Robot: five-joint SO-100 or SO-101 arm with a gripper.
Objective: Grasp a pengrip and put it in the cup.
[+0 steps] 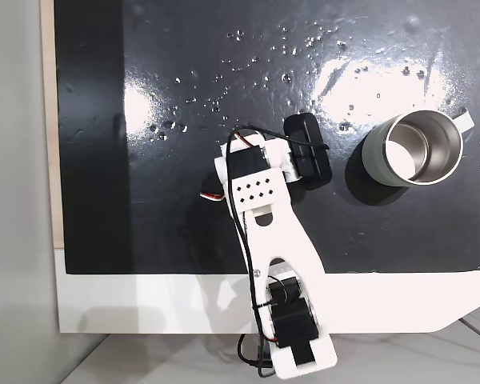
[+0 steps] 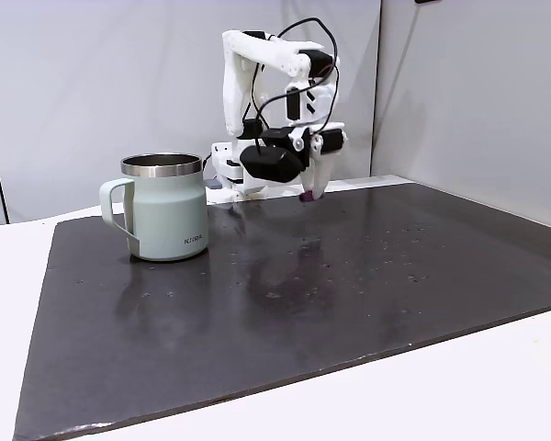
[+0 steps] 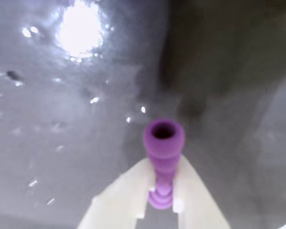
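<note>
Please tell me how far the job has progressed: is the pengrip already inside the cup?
Not yet. Done: the gripper is shut on the purple pengrip, which hangs above the dark mat in a fixed view. In hand: carrying it. Left: reaching the cup, which stands apart to the side, and dropping the pengrip inside.

White printed arm (image 1: 274, 232), black motors, black cables.

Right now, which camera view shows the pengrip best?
The wrist view: the purple pengrip sits large and central, held between the pale fingers of the hand, its open end facing the camera. In a fixed view from the side it is a tiny purple speck under the hand, above the mat.
</note>
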